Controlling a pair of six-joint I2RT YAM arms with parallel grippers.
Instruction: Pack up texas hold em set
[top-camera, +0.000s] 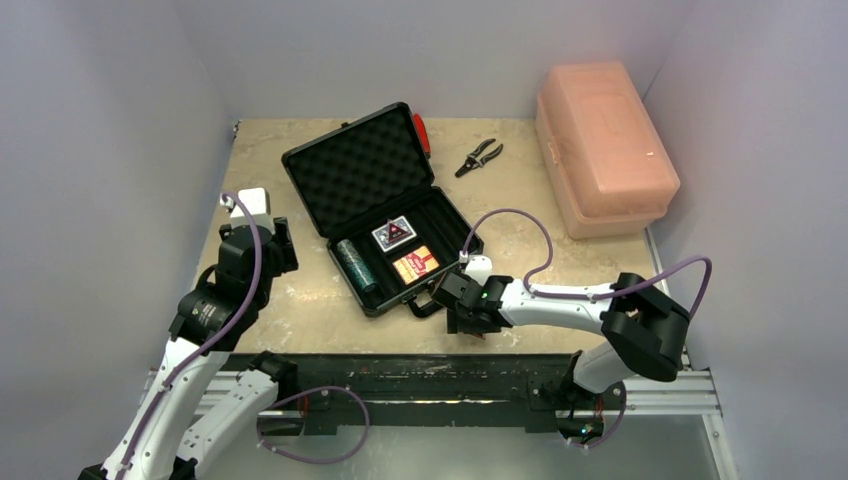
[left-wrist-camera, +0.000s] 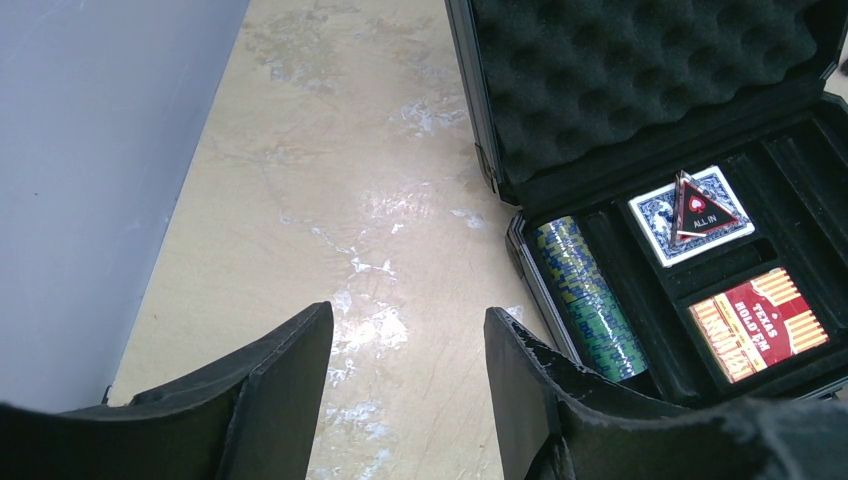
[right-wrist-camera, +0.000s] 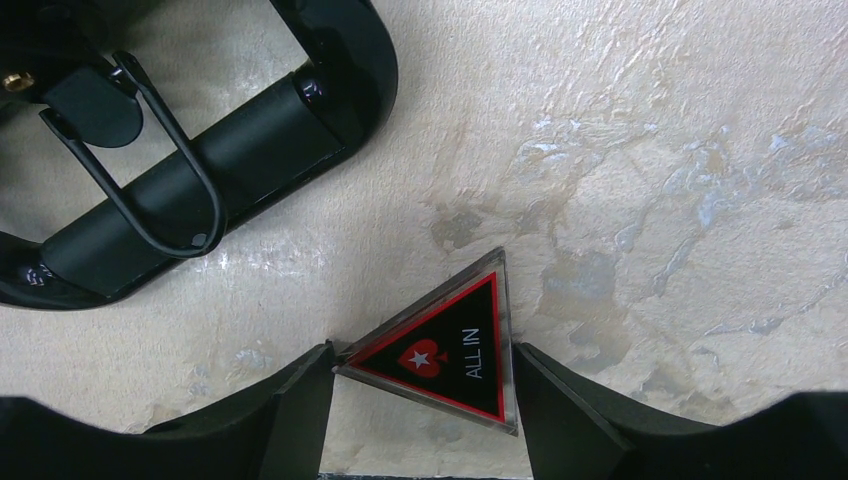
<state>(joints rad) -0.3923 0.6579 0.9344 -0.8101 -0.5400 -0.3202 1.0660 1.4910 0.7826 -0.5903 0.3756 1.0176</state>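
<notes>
At 9 o'clock of the briefcase (top-camera: 360, 180): left pincer (left-wrist-camera: 407, 315), about half open, holding nothing, hanging over bare tabletop (left-wrist-camera: 330, 150), well apart from the case wall. No job for it at this step, by the look.

Centre of tabletop: briefcase open, foam lid laid back toward 11 o'clock. Packed in the tray:
- teal chip roll (top-camera: 354, 264) in the 9 o'clock slot
- blue deck (left-wrist-camera: 655, 215) mid-tray on the hinge side, one red-black triangle (left-wrist-camera: 700, 212) on top of it
- orange-red deck (top-camera: 415, 265) in the compartment just at 5 o'clock of the blue one

Slots on the 3 o'clock side dark, contents not readable.

At 5 o'clock of the case, just off its handle (right-wrist-camera: 270, 125): right pincer (right-wrist-camera: 422, 350), low over the tabletop, fingers (right-wrist-camera: 290, 400) bracketing the second triangle (right-wrist-camera: 450, 345), apparently flat on the surface, "ALL IN" face up. Partly open; one finger on a triangle corner, the other right against the opposite edge. Cannot tell whether clamped or merely touching.

Step in hand, as judged: pickup of the only loose piece in view.

Next:
- finish the squeeze on the thin edges
- lift straight
- carry toward 11 o'clock over handle and front wall
- set down in the tray, probably beside or on its twin

Thin, slick plastic, likely to pivot out of a corner grip, so go easy. After that, lid down and latches.
</notes>
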